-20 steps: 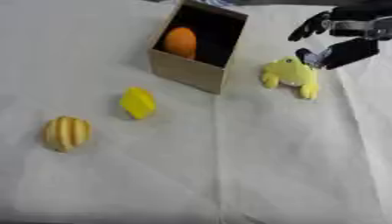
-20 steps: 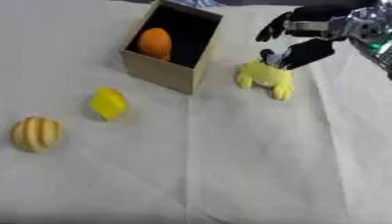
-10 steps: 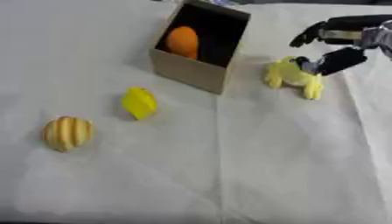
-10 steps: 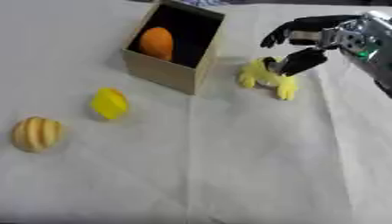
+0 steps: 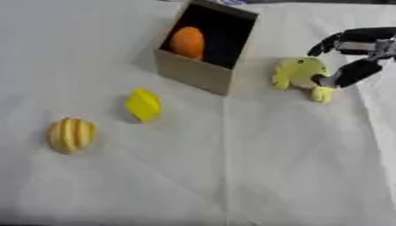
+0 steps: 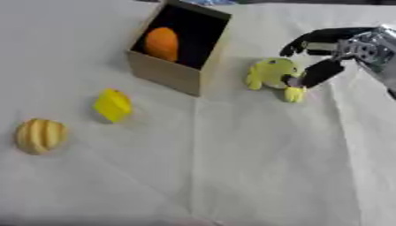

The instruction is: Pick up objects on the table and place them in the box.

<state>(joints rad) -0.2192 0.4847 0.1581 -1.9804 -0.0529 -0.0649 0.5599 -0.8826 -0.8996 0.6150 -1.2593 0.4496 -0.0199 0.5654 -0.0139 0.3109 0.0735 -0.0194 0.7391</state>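
Observation:
A cardboard box [image 5: 193, 73] stands at the back centre, open toward me, with an orange round object [image 5: 188, 42] inside. Just right of it lies a yellow toy animal [image 6: 272, 74]. My right hand [image 6: 334, 44] comes in from the right; its fingers arch above the toy's upper right side without closing on it, and its thumb [image 6: 317, 73] touches the toy's right edge. A yellow block [image 5: 144, 104] lies left of the box's front corner. A yellow ribbed round fruit [image 5: 71, 134] sits further left. My left hand shows in neither view.
A white cloth [image 5: 232, 167] with a crease down the middle covers the table. Its near edge carries nothing. The box's right wall stands a short way left of the toy.
My right hand has come down and slightly to the right, and its thumb now touches the yellow toy. The toy, the box and the other objects have stayed put.

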